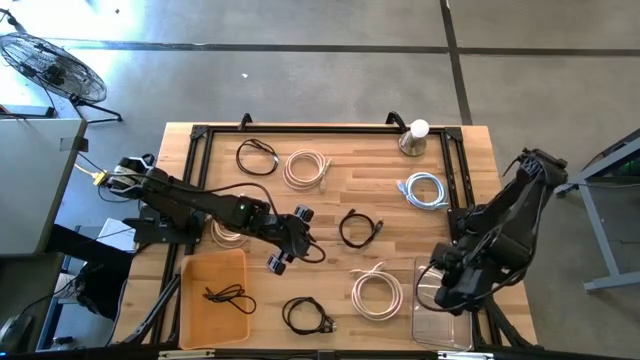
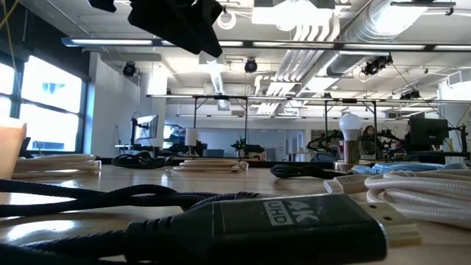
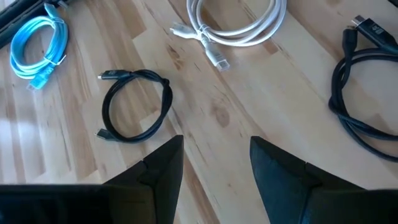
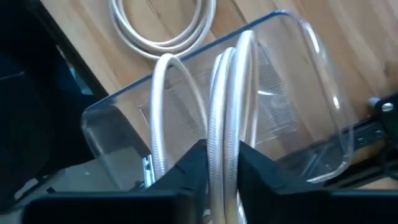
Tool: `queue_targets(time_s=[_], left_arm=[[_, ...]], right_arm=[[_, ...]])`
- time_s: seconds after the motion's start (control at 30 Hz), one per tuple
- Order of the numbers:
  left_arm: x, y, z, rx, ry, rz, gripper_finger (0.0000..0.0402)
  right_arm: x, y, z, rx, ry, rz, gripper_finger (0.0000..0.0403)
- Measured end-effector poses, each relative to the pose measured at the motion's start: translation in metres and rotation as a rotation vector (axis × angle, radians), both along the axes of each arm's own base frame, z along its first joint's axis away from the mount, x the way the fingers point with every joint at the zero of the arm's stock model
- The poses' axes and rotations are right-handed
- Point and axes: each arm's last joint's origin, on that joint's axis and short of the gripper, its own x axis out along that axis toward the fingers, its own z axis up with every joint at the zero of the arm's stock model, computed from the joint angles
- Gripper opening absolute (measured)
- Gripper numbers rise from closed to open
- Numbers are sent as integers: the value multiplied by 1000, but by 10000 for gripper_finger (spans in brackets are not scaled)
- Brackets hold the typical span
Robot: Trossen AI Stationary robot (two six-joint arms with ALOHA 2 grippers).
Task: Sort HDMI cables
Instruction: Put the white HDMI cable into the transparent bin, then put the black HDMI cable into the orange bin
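Coiled HDMI cables lie flat on the wooden table: black ones (image 1: 257, 157), (image 1: 358, 228), (image 1: 307, 316), white ones (image 1: 305, 168), (image 1: 377, 292), a pale blue one (image 1: 425, 190). One black coil (image 1: 230, 297) lies in the orange bin (image 1: 190, 310). My left gripper (image 1: 290, 238) hovers open over the table's middle, and its wrist view shows a black coil (image 3: 134, 106) ahead of the open gripper (image 3: 214, 146). My right gripper (image 1: 442, 290) is shut on a white coil (image 4: 227, 93) over the clear bin (image 4: 311, 74). My right gripper (image 4: 221, 155) pinches several strands of the white coil (image 4: 222, 134) together between its two fingers. The loops stand on edge and reach away from the fingers into the clear bin's opening. I cannot tell whether the coil touches the bin's floor.
A light bulb on a base (image 1: 413, 138) stands at the far edge. A black frame rail (image 1: 320, 130) runs along the table's far and side edges. Another white coil (image 1: 228, 232) lies partly under my left arm. Bare wood shows between the coils.
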Motion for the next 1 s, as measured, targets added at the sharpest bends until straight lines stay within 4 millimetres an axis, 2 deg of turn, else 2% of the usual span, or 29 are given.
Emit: queue_targets(time_s=[0.2,0.37,0.5,0.7,1.0], left_arm=[[0,-1,0,-26,6,-5,179],[0,-1,0,-45,11,-14,179],[0,-2,0,-58,14,-12,179],[-1,-1,0,-64,20,-5,179],[-2,-1,-1,-66,35,6,179]], right_arm=[[2,0,-17,10,32,-29,179],[3,0,-15,23,20,-18,229],[3,-11,-12,0,31,-47,235],[5,-38,-6,-149,-10,-25,221],[23,-77,5,-535,-273,25,196]])
